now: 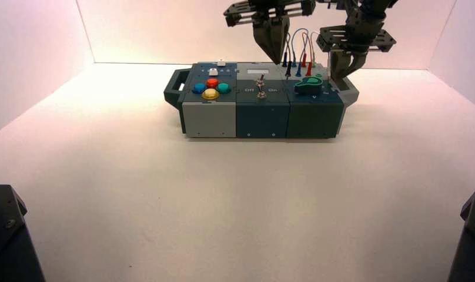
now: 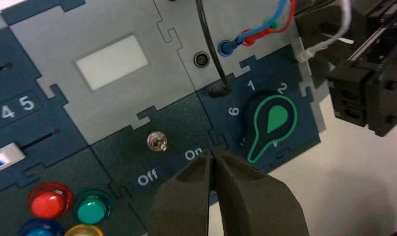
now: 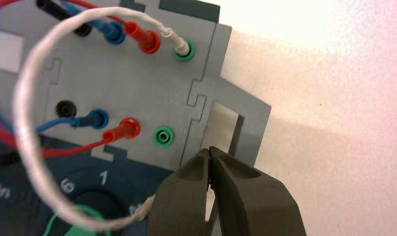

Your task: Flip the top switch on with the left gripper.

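The top switch (image 2: 157, 141) is a small silver toggle on the dark middle panel, just beyond the "Off" and "On" lettering. In the high view the top switch (image 1: 261, 77) is the farther of two toggles. My left gripper (image 2: 213, 153) is shut with nothing in it. Its tip hangs by the "On" lettering, on the knob side of the switch and apart from it. From above, the left gripper (image 1: 276, 57) hovers over the box's back middle. My right gripper (image 1: 341, 75) is shut and empty above the box's right end, by the green socket (image 3: 163, 136).
A second toggle (image 1: 261, 93) stands nearer the front. A green-marked knob (image 2: 270, 123) and plugged wires (image 1: 300, 50) lie right of the switches. Coloured round buttons (image 1: 211, 87) and sliders (image 2: 5, 160) are on the left. The right gripper's black body (image 2: 368, 93) is close by the knob.
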Controlling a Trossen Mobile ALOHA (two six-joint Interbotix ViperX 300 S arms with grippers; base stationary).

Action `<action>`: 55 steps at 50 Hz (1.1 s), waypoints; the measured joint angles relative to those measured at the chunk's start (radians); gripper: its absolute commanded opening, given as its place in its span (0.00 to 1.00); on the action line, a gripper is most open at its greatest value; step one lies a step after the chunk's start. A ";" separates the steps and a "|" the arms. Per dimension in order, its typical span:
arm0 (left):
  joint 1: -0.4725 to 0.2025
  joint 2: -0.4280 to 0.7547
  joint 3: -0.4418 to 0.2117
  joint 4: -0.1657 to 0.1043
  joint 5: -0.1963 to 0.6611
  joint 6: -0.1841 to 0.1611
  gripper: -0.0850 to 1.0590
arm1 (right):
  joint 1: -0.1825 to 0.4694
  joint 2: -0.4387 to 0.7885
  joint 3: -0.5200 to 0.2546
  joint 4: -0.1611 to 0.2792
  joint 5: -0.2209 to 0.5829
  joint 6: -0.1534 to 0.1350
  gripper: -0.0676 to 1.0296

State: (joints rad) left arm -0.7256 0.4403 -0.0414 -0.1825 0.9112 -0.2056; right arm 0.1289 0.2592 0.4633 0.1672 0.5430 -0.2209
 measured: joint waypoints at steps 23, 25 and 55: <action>0.075 -0.126 0.092 0.080 0.071 0.061 0.05 | 0.002 -0.115 0.006 -0.008 0.143 -0.012 0.04; 0.081 -0.141 0.097 0.083 0.080 0.077 0.05 | 0.002 -0.126 0.012 -0.008 0.146 -0.021 0.04; 0.141 -0.362 0.291 -0.025 0.086 0.410 0.05 | 0.005 -0.410 0.164 0.192 0.192 -0.268 0.04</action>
State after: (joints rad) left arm -0.5844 0.0782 0.2500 -0.2071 0.9971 0.2040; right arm 0.1335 -0.1503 0.6274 0.3590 0.7348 -0.4893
